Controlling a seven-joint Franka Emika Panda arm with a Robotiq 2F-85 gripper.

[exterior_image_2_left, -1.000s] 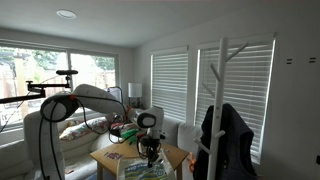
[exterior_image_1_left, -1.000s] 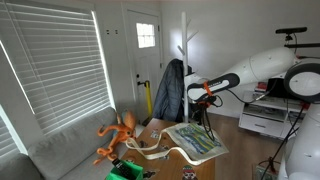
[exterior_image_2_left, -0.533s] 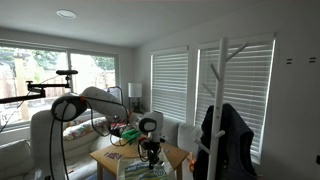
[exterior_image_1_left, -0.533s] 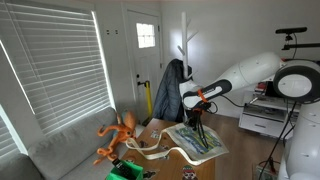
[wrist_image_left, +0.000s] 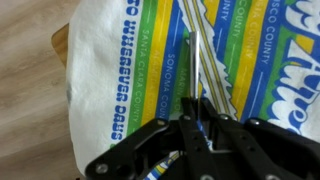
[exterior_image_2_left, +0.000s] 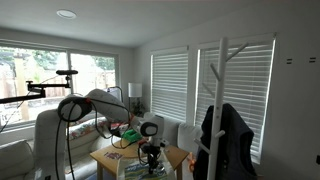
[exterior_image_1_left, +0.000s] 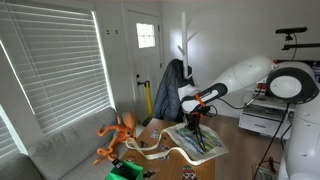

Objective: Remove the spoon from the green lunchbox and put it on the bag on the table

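My gripper is slightly open around a thin metal spoon, whose handle runs up across the bag. The bag is white with green, yellow and blue stripes and lies flat on the wooden table. In both exterior views the gripper points down just above the bag. The green lunchbox sits at the table's near end in an exterior view, away from the gripper. Whether the spoon touches the bag I cannot tell.
An orange plush octopus sits by the lunchbox. A white coat rack with a dark jacket stands behind the table. A grey sofa runs under the window blinds.
The arm has come down and moved the gripper with the spoon lower over the bag.
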